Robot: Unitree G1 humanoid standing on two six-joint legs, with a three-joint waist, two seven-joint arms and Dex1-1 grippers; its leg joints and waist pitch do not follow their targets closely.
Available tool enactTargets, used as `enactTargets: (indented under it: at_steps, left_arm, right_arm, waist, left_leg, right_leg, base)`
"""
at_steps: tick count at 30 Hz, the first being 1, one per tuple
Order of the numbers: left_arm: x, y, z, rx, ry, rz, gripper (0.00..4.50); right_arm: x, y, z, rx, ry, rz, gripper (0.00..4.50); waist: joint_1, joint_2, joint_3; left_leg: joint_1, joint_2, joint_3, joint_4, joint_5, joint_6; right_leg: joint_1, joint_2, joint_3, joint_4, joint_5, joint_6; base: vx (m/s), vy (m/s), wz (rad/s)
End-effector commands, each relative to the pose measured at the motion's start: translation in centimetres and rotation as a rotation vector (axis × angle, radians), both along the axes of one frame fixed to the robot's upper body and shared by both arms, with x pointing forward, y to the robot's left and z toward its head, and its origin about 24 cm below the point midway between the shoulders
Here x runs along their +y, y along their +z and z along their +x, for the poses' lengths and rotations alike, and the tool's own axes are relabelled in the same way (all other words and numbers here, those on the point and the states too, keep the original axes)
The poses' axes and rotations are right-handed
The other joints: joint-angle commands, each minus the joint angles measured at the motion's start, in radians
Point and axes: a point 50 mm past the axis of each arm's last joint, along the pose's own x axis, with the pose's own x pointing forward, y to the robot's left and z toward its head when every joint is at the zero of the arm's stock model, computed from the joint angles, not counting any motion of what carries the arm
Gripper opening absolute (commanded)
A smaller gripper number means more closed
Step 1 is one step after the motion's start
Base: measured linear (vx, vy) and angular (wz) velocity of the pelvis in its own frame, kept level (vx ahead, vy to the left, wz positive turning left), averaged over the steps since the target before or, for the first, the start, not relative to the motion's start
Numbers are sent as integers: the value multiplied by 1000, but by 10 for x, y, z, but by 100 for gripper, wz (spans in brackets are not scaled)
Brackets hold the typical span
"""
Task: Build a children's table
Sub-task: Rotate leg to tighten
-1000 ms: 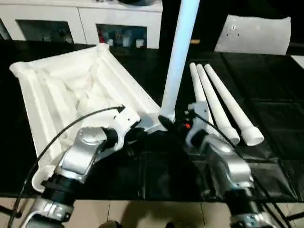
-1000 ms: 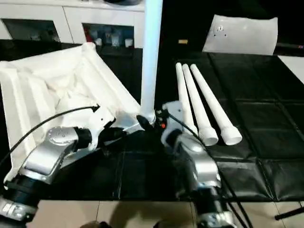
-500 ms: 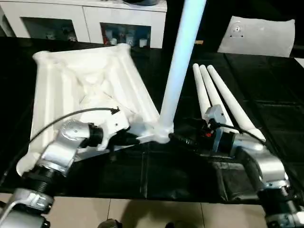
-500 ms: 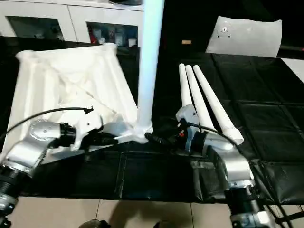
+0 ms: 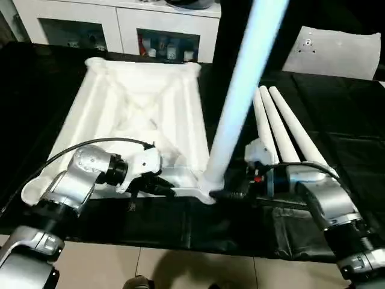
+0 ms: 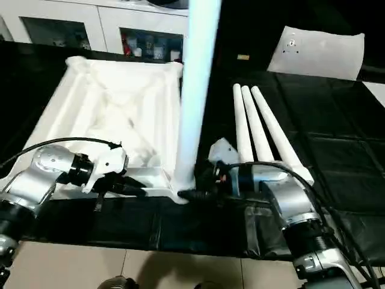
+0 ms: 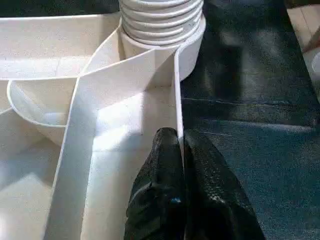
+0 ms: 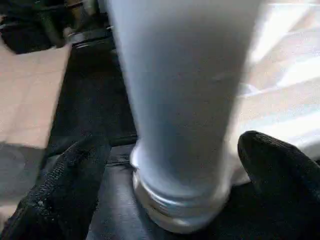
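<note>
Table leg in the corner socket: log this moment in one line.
left hand: shut on tabletop rim | right hand: open around upright leg | three legs: loose

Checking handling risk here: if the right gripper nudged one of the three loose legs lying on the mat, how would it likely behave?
The loose legs look round and smooth, so one would probably roll sideways. Being tapered, it may curve rather than roll straight. They lie packed side by side, so a nudge would likely shift its neighbours too. The right gripper stands open around the upright leg.
</note>
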Motion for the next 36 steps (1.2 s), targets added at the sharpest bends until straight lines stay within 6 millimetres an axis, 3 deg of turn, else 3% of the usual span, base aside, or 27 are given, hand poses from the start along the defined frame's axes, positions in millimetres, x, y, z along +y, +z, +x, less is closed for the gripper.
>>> enactTargets:
  at_steps: [1,17,22,24,26,29,31,36]
  left_arm:
    - [-9,-4,-3,17,-89,39,0]
    - [-9,-7,0,27,-110,45,0]
    - [-9,-10,0,44,-66,23,0]
    - [-12,-11,2,40,19,-27,0]
    - [-16,-11,3,35,67,-76,0]
    - [-24,-10,3,33,132,-127,0]
    - [-34,-10,6,23,241,-173,0]
    - [-58,-4,15,-30,476,-257,0]
  right_arm:
    - [0,1,2,-18,25,-26,409]
    - [5,-3,-3,6,73,23,287]
    - [8,-9,-9,46,64,56,277]
    - [14,-15,-13,89,-15,108,276]
    - [20,-20,-13,118,-93,135,275]
    - [29,-29,-13,122,-179,122,275]
    - [45,-35,-13,136,-274,122,274]
    - [80,-37,1,199,-521,172,274]
  waist:
    - [-5,2,-66]
    - [2,5,-64]
    - [5,10,-65]
    - [7,9,-64]
    - [5,10,-60]
    - [-6,11,-52]
    - [-20,9,-48]
    - [-44,8,-45]
  left_leg:
    - [27,44,-2,-61,-130,74]
    - [29,45,-2,-63,-154,58]
    - [31,46,-2,-64,-159,52]
    - [30,45,-2,-65,-169,50]
    - [30,45,-5,-70,-200,33]
    - [37,45,-9,-78,-311,-11]
    - [33,42,-17,-83,-358,-39]
    - [37,35,-25,-79,-404,-49]
  right_leg:
    - [41,-67,31,-58,-40,-259]
    - [40,-66,31,-57,-59,-264]
    - [40,-65,31,-57,-49,-268]
    - [40,-66,31,-59,-55,-271]
    - [38,-68,31,-64,-105,-266]
    - [29,-70,33,-80,-295,-224]
    - [25,-72,32,-90,-417,-182]
    - [10,-74,31,-110,-565,-125]
  base:
    - [0,0,0]
    - [0,0,0]
    - [0,0,0]
    - [0,0,0]
    - [0,0,0]
    - [0,0,0]
    - [0,0,0]
    - [0,0,0]
